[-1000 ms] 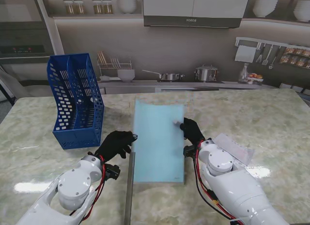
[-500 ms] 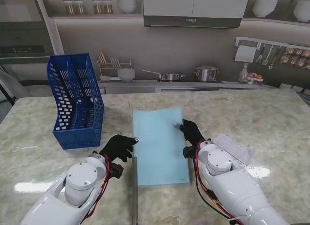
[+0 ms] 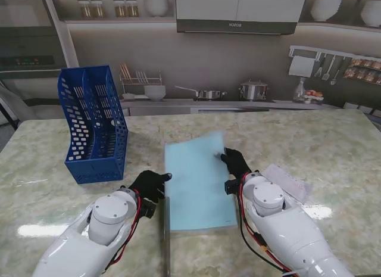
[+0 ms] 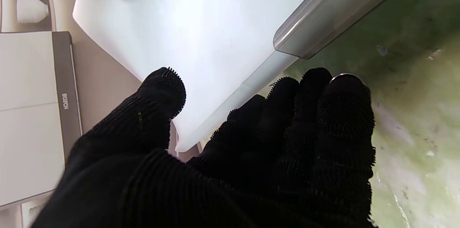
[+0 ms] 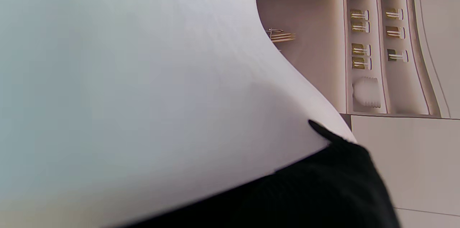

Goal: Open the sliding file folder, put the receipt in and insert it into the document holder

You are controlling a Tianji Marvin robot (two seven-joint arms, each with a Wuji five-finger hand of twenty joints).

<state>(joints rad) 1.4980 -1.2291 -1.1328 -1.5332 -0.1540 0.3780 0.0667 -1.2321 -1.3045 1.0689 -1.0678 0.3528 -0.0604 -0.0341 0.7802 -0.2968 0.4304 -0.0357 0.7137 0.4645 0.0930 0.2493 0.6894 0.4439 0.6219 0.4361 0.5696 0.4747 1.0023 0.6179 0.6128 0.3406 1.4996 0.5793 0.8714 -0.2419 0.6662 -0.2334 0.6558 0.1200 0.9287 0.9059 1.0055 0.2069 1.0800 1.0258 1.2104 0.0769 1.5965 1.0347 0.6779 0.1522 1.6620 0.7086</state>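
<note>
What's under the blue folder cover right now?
The blue folder cover is lifted on its right edge by the right hand; beneath it only the lower sheet's near edge shows. Anything else underneath is hidden.

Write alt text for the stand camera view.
A black-gloved right robot hand holds a pale blue file folder by its side edge over a marble table, the left hand part open at the other edge; a blue document holder stands at far left.

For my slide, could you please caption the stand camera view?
A black-gloved right robot hand holds a pale blue plastic folder beside a blue document holder, the left hand part open at the folder's left edge.
</note>
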